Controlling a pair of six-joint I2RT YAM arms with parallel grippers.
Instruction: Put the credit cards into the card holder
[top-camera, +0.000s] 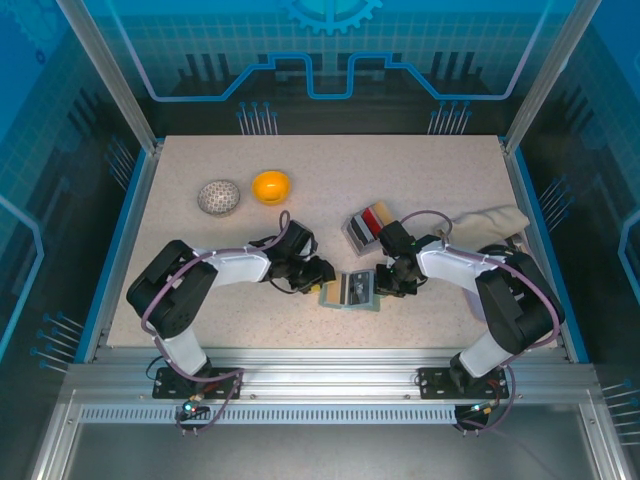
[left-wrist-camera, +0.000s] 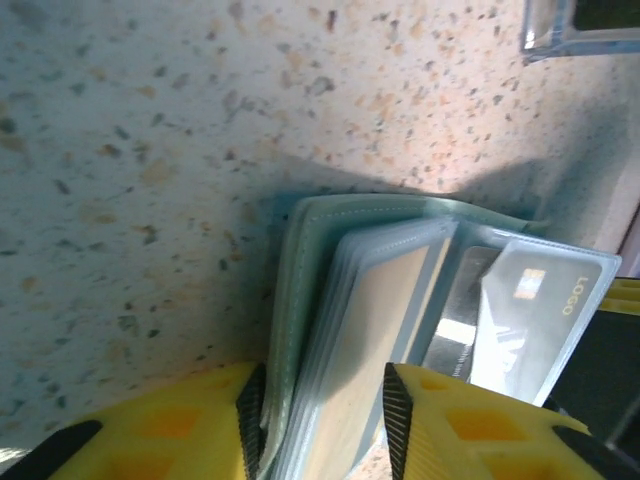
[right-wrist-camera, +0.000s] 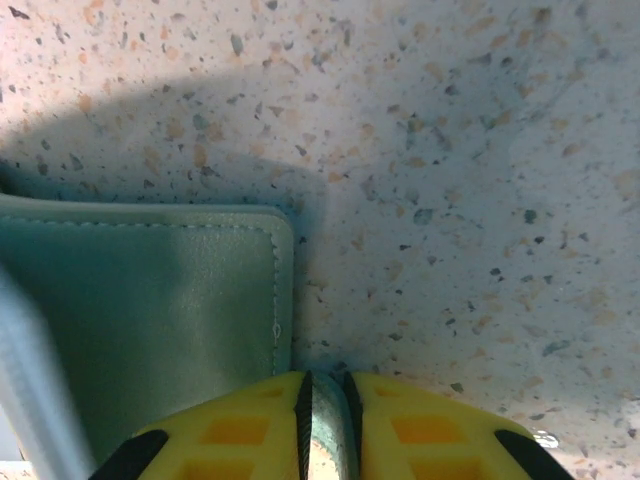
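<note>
The card holder (top-camera: 350, 290) lies open on the surface (top-camera: 420, 170) between the arms. It looks light and floppy, best gripped by its edges. The left gripper (left-wrist-camera: 322, 392) clasps its pocket stack and the right gripper (right-wrist-camera: 326, 392) pinches its cover edge. The stiff, slick credit cards (top-camera: 368, 225) sit just behind.

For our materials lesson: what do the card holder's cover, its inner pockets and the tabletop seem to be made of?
Card holder cover: matte green leather or imitation, judging by the stitched edge. Inner pockets: clear glossy plastic, showing reflections. Tabletop: speckled, stone-like, perhaps laminate.
</note>
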